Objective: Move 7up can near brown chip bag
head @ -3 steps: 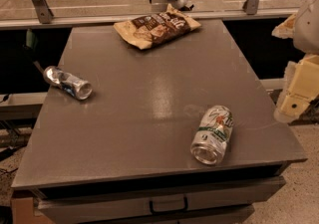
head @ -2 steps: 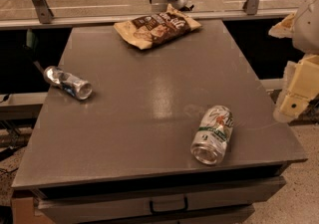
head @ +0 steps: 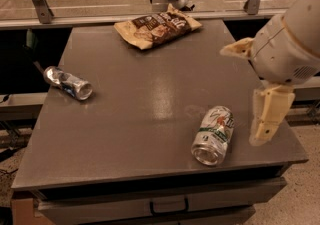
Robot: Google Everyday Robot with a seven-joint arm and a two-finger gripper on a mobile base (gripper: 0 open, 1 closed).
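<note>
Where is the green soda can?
In the camera view, the 7up can lies on its side near the front right edge of the table, far from the brown chip bag at the back. The claw hangs just right of it.

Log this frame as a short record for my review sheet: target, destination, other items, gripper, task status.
target: 7up can, lying on its side, front right of the table
destination: brown chip bag, flat at the table's far edge, well apart from the 7up can
other item: crushed can, on its side near the left edge
gripper: gripper, at the table's right edge, right of the 7up can, holding nothing
status: can not yet picked up or moved
</note>
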